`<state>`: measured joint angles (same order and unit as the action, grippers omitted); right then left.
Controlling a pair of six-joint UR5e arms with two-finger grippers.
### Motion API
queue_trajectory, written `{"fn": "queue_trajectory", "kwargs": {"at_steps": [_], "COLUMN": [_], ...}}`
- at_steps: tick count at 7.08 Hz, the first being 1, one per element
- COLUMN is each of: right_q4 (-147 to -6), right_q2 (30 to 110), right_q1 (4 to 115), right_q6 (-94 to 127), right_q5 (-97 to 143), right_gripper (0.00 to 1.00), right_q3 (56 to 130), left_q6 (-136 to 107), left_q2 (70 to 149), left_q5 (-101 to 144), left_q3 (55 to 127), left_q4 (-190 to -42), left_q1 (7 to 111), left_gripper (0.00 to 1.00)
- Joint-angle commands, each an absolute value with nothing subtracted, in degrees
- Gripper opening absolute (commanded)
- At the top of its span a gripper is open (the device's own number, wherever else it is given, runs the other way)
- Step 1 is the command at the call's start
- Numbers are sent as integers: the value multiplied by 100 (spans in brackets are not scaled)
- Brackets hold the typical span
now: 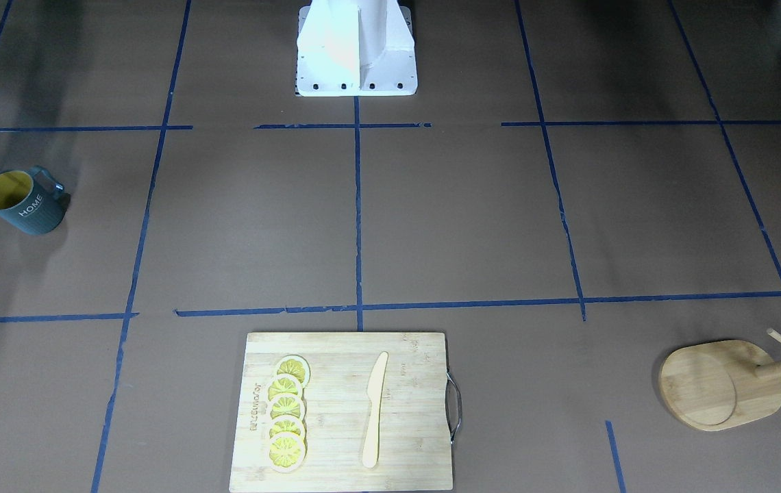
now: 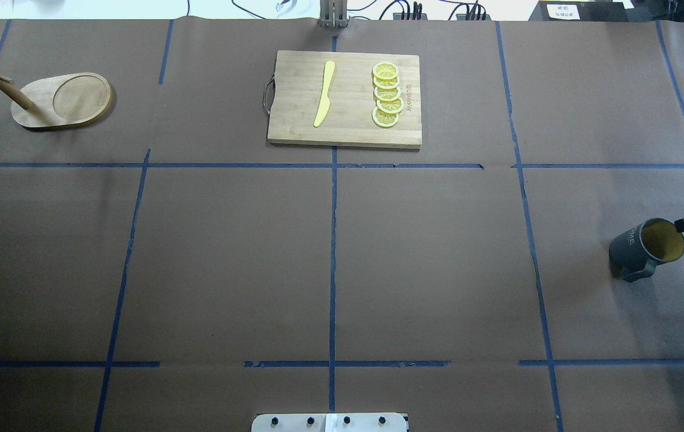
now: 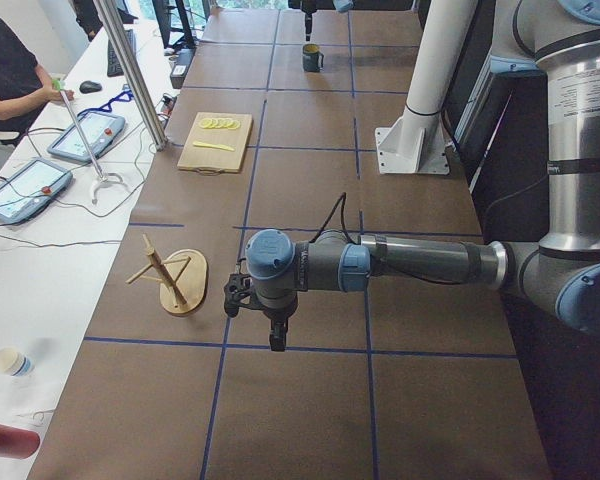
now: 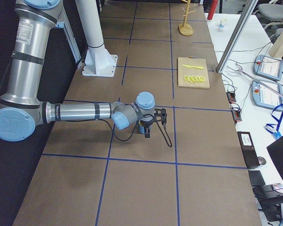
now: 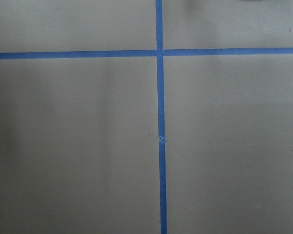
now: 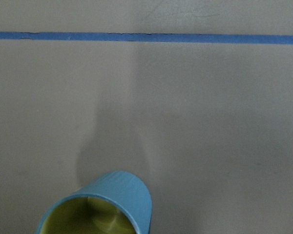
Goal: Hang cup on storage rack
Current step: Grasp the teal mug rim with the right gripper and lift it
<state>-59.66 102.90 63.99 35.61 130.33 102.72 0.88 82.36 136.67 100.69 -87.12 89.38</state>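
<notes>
Cup (image 1: 22, 203) with white "HOME" lettering

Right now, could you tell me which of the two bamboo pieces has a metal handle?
The rectangular cutting board; the oval-based storage rack has only a post and pegs.

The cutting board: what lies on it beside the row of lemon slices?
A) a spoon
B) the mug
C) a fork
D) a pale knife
D: a pale knife lies flat on the cutting board, beside the lemon slices and apart from them.
</notes>
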Motion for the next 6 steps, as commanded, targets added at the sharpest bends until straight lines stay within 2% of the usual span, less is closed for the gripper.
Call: {"fn": "queue_trajectory", "kwargs": {"at_steps": [1,2,3,4,5,6], "right_q4": [-5915,-5915,-5915,-5924,-5924,-5924], "right_q2": [10318,10318,10310,10310,10327,10310], "right_q1": [6038,5986,5942,5907,5898,5897], "right_q6": [3727,3735,3770,3779,3779,3779], "right_q5": [12630,12630,12630,12578,12525,12533], "right_gripper": [100,99,81,47,4,0], "right_q3": [10266,10231,10230,10230,10230,10257], "left_q6": [88,79,88,88,79,88], "left_q2": [8227,8218,8209,8209,8209,8209], "left_q5": [13676,13667,13667,13667,13667,13667], "left_q3": [10081,10081,10072,10072,10081,10072], "left_q4": [-8719,-8710,-8710,-8710,-8710,-8710], "left_q1": [8938,8938,8938,8938,8938,8938], "left_gripper": [100,100,100,100,100,100]}}
